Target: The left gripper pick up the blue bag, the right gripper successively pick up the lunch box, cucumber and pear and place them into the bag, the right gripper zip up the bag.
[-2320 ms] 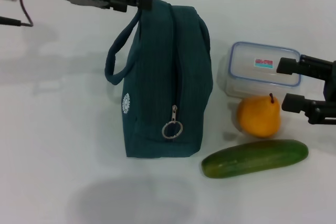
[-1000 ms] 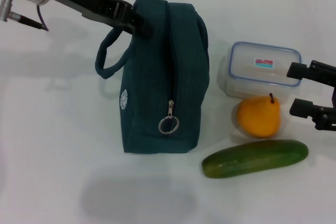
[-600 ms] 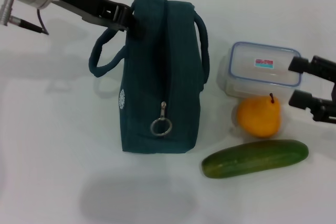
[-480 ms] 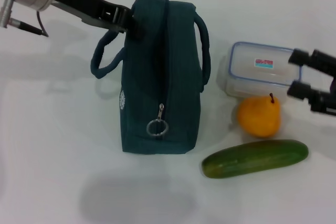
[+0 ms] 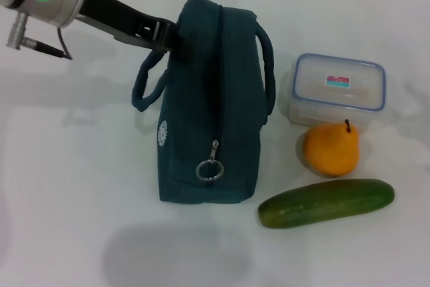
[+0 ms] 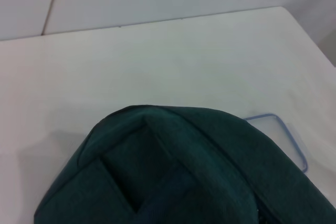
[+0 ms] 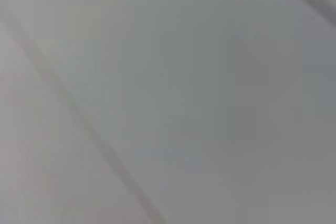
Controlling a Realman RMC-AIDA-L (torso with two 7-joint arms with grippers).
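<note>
The blue bag [image 5: 213, 99], by far the biggest thing on the white table [image 5: 74, 186], stands on its narrow base with its long axis running from the far edge of the table toward the robot; the zipper line runs the same way along its top and down the near end, where the metal ring pull [image 5: 209, 170] hangs. Compared with half a second ago the bag has shifted a little to the right and its near loop handle [image 5: 149, 89] has swung with it, but the lift has not begun: the base seems to rest on the table yet. The left gripper [image 5: 169, 33] is pressed against the far upper corner of the bag, its fingertips buried in the fabric, and it has just clenched on the cloth; the left wrist view shows only the bag's rounded end directly below that hand. The bigger change is that the right gripper, which was at the right edge of the head view beside the lunch box a moment ago, is gone from it, and its wrist camera shows only a grey blur. That suggests packing has not started. Well off to the right of the left gripper, past the bag, lie the cucumber [image 5: 326, 202], pointing left-right with its left end nearest the bag, the lunch box [image 5: 338, 89], and the pear [image 5: 330, 148] upright between them.
</note>
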